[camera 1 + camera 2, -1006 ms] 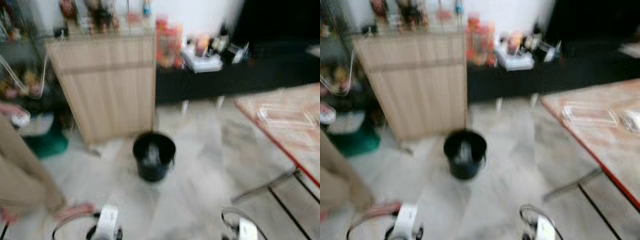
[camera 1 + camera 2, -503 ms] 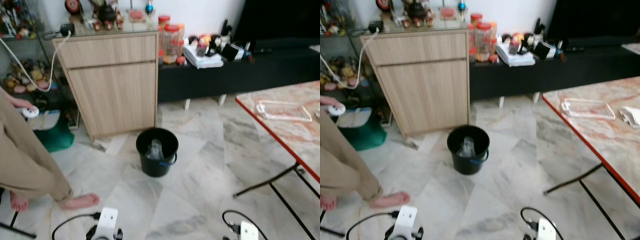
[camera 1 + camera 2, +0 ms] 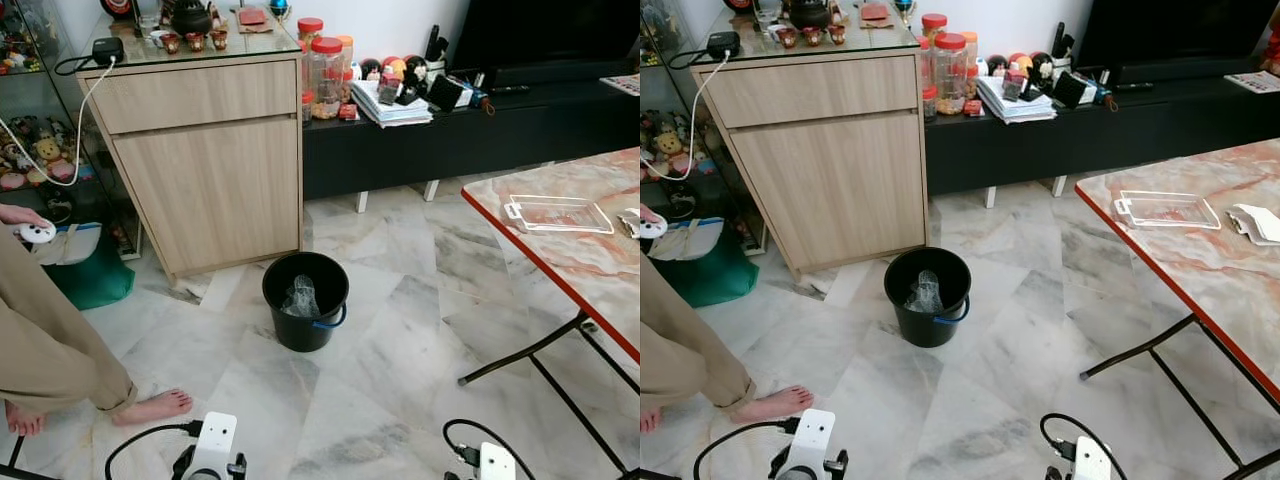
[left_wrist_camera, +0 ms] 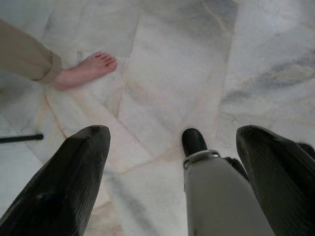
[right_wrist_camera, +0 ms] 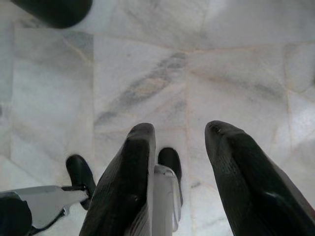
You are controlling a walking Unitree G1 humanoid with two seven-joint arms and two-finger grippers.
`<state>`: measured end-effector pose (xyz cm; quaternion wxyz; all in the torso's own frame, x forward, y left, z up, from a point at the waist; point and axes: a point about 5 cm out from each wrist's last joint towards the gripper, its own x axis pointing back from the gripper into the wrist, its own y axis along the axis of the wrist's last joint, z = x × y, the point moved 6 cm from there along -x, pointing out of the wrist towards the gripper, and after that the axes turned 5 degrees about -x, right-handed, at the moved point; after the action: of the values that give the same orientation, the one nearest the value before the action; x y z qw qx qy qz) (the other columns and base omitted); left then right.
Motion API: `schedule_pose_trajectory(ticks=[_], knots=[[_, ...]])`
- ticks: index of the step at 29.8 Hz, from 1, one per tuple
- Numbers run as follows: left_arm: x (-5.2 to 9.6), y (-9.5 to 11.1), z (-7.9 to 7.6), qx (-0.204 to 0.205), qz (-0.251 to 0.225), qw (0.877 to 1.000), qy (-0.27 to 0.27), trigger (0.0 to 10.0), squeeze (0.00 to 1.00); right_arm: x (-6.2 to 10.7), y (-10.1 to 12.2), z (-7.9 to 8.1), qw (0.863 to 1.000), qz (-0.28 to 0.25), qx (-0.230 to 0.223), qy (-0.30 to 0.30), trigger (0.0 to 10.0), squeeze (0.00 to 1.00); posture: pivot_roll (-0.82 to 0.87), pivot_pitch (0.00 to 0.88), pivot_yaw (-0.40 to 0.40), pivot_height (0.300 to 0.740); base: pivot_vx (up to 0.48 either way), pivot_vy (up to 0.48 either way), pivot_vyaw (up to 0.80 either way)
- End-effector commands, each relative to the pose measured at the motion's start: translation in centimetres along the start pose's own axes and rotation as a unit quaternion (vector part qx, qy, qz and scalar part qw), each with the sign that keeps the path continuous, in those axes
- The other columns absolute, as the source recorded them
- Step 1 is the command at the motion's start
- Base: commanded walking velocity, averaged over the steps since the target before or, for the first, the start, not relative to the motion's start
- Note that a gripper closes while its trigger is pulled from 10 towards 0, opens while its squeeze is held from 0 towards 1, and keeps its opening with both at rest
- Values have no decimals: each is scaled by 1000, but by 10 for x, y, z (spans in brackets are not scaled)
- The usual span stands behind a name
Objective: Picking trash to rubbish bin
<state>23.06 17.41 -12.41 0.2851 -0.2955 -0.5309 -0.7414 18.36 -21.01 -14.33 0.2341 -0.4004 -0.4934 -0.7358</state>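
A black rubbish bin (image 3: 305, 300) stands on the marble floor in front of a wooden cabinet, with a crumpled clear plastic piece (image 3: 300, 297) inside it. On the marble table (image 3: 1200, 260) at the right lie a clear plastic tray (image 3: 557, 214) and a white crumpled paper (image 3: 1257, 222). Both arms hang low at my sides. My left gripper (image 4: 172, 135) is open above the floor, holding nothing. My right gripper (image 5: 179, 129) is open too, also pointing down at bare floor tiles.
A person stands at the left, with a bare foot (image 3: 150, 407) on the floor and a hand holding a white device (image 3: 38, 233). The wooden cabinet (image 3: 200, 160) and a low black TV bench (image 3: 450, 140) line the back. The table's metal legs (image 3: 540, 355) reach across the floor at right.
The blurred picture has sharpened and the camera has shifted a little. The bin, table and person stay where they were.
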Motion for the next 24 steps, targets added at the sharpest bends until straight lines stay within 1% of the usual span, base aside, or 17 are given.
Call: schedule_pose_trajectory(ticks=[1,24], knots=[[-1,3,-2,-4,0,1000,-2,10000,0,1,-3,-5,1000,6,2,-7,10000,0,-61,13,-55,740,0,0,-788],[0,1,-4,-5,3,1000,-4,10000,0,1,-4,-6,1000,10,5,-10,10000,0,-63,16,-55,740,0,0,-784]])
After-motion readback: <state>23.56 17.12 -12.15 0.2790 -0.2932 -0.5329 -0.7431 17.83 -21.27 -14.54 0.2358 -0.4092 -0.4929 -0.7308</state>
